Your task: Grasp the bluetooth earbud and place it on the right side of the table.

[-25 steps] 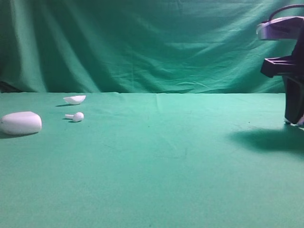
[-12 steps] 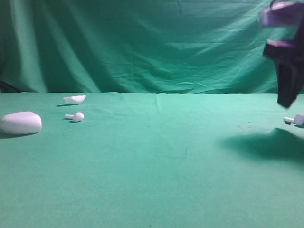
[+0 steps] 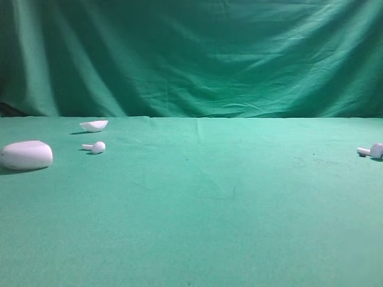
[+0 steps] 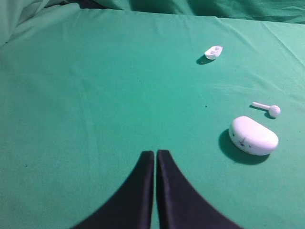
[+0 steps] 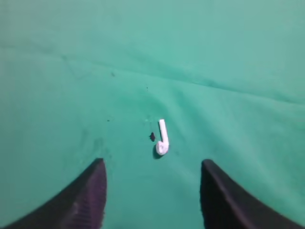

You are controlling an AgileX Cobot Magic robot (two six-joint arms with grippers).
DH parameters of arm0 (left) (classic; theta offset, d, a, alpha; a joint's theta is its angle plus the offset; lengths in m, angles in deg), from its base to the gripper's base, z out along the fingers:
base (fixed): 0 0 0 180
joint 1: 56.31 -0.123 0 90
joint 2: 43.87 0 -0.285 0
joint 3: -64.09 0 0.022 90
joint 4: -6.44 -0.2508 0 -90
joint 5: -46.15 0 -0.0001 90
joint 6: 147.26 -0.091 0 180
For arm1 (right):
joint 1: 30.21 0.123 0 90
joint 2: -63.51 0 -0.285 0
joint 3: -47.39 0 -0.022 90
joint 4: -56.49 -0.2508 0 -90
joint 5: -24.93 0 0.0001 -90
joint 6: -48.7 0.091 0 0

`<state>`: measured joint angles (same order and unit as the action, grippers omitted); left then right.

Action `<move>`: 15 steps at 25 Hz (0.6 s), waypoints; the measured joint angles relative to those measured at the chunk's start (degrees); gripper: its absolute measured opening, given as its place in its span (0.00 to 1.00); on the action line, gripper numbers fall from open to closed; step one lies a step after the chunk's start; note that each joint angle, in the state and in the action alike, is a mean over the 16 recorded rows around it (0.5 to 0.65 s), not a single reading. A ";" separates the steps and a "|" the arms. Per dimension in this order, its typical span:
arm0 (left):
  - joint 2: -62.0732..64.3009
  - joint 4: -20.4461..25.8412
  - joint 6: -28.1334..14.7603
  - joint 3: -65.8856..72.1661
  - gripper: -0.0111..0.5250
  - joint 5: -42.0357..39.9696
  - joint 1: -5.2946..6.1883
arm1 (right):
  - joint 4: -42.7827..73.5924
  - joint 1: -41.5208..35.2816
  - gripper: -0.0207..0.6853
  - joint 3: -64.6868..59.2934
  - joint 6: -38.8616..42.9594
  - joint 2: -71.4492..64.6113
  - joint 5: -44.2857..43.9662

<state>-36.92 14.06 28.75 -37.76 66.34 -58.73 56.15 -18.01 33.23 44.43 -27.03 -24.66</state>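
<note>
The right gripper [image 5: 152, 191] hangs above the table [image 3: 197, 227], jaws spread wide and holding nothing. The earbud [image 5: 162, 138] lies free just ahead of them, centred on the gap, stem pointing away; in the high view this earbud [image 3: 371, 151] sits at the table's right edge. The task looks done. The left gripper [image 4: 155, 157] is closed, empty. Farther left lie the case [image 3: 26, 155], a second earbud [image 3: 95, 146] and the lid [image 3: 94, 125].
</note>
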 joint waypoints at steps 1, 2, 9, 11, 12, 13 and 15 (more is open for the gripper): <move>0.00 0.00 0.00 0.00 0.02 0.00 0.00 | -0.44 0.00 0.39 0.66 0.21 2.10 -2.09; 0.00 0.00 0.00 0.00 0.02 0.00 0.00 | -0.92 0.00 0.36 1.21 0.42 4.28 -4.12; 0.00 0.00 0.00 0.00 0.02 0.00 0.00 | -4.32 0.00 0.11 1.80 1.34 21.73 -15.52; 0.00 0.00 0.00 0.00 0.02 0.00 0.00 | -4.93 0.00 0.06 1.10 1.54 27.14 -17.62; 0.00 0.00 0.00 0.00 0.02 0.00 0.00 | -5.14 0.00 0.05 0.69 1.71 29.84 -18.51; 0.00 0.00 0.00 0.00 0.02 0.00 0.00 | -5.29 0.00 0.04 0.22 1.99 32.57 -19.22; 0.00 0.00 0.00 0.00 0.02 0.00 0.00 | -5.33 0.00 0.03 -0.87 2.90 38.03 -20.15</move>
<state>-36.92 14.06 28.75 -37.76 66.34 -58.73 50.82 -18.01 32.36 47.33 11.00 -44.81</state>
